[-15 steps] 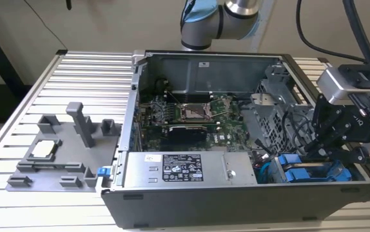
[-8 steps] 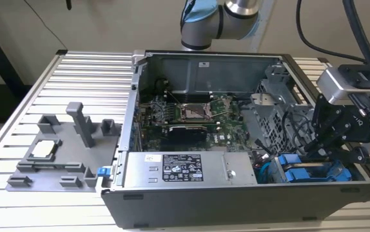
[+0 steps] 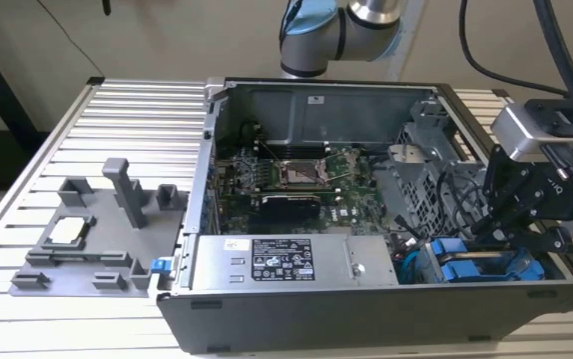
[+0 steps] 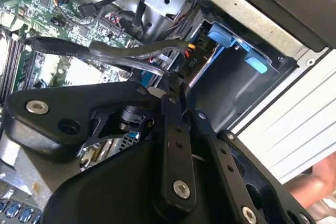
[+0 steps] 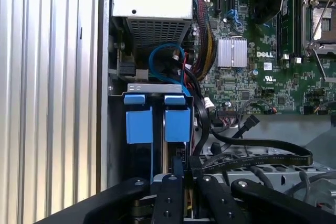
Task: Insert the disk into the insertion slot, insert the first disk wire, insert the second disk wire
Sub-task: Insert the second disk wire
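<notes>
From the exterior view, the gripper hung down inside the open computer case at its right near corner, right over the blue carrier tabs of the disk. The disk sat low in its bay there, just right of the grey power-supply box. The room was tight: case wall to the right, drive cage behind, loose cables between.

In the second wrist view, the gripper's black fingers looked drawn together around a dark flat cable, though I couldn't tell whether they were really clamped on it. The cable looked soft and floppy, best taken near its stiff plug, I'd judge. The blue tabs lay beyond, against the bay's metal edge.

In the first wrist view, the disk's two blue tabs stood side by side in the slot. It struck me as a rigid, fairly heavy block, fragile to knocks, with the plastic frame as the safe hold. Black wires crowded beside it.
</notes>
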`<action>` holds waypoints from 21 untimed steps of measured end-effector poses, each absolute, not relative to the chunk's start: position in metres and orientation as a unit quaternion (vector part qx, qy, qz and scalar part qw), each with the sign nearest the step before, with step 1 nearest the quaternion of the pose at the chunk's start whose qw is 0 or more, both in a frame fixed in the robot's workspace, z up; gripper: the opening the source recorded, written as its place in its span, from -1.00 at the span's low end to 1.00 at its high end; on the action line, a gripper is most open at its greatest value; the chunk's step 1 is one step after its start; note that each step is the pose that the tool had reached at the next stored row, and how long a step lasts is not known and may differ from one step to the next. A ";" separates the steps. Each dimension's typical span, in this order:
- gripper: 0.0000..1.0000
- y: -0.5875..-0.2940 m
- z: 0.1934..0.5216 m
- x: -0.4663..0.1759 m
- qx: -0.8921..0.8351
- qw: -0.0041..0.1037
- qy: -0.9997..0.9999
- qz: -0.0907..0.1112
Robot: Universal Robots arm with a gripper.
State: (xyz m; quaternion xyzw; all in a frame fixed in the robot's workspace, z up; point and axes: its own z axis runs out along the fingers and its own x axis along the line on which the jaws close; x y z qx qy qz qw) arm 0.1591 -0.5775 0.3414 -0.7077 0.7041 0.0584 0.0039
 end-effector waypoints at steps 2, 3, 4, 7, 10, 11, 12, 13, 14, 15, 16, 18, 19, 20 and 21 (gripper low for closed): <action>-0.68 -0.578 0.342 0.159 -0.708 0.004 0.704 0.058; -0.68 -0.577 0.342 0.159 -0.708 0.003 0.704 0.058; -0.68 -0.577 0.342 0.159 -0.708 0.003 0.704 0.058; -0.68 -0.577 0.342 0.159 -0.708 0.004 0.704 0.058; -0.68 -0.577 0.341 0.159 -0.708 0.004 0.704 0.057; -0.68 -0.577 0.341 0.159 -0.708 0.004 0.704 0.057; -0.68 -0.577 0.341 0.159 -0.708 0.004 0.704 0.057; -0.68 -0.577 0.341 0.159 -0.708 0.005 0.704 0.057; -0.68 -0.577 0.340 0.159 -0.708 0.005 0.704 0.057; -0.68 -0.577 0.340 0.159 -0.708 0.005 0.704 0.056; -0.68 -0.577 0.340 0.159 -0.708 0.005 0.704 0.056; -0.68 -0.577 0.339 0.159 -0.708 0.005 0.704 0.056; -0.68 -0.577 0.338 0.159 -0.708 0.005 0.704 0.056; -0.68 -0.577 0.336 0.159 -0.708 0.006 0.704 0.055; -0.68 -0.577 0.335 0.159 -0.708 0.006 0.704 0.055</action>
